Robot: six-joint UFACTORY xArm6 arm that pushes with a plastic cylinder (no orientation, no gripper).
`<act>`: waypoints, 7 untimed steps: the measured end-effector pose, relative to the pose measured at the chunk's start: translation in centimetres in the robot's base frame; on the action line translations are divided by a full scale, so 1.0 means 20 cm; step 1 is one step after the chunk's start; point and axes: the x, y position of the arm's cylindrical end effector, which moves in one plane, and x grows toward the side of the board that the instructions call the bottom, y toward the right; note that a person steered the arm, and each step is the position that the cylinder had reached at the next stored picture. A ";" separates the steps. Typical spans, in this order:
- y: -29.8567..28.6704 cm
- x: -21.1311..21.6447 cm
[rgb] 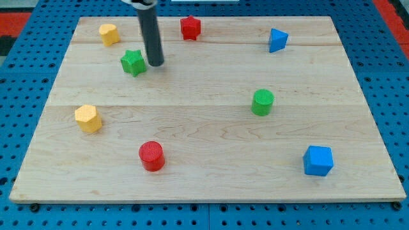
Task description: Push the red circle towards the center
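Rod enters from the view's top edge, left of centre, standing near-vertical with a slight lean. Dark grey, straight, upper mount cropped out of frame. My tip [156, 63] is down at tabletop [192, 128] level, in the upper-left part of the view.

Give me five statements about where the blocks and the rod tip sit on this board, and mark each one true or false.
1. My tip is just to the view's right of the green star block. True.
2. The red cylinder block lies near the view's top edge. False: it is near the view's bottom, left of centre.
3. The green cylinder block lies to the view's right of centre. True.
4. My tip touches the red cylinder. False: they are far apart.
5. The blue cube block sits beside the red star block. False: the cube is at bottom right, the star at the top.
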 end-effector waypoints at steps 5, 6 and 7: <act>0.24 1.35; -0.04 1.16; -0.22 1.05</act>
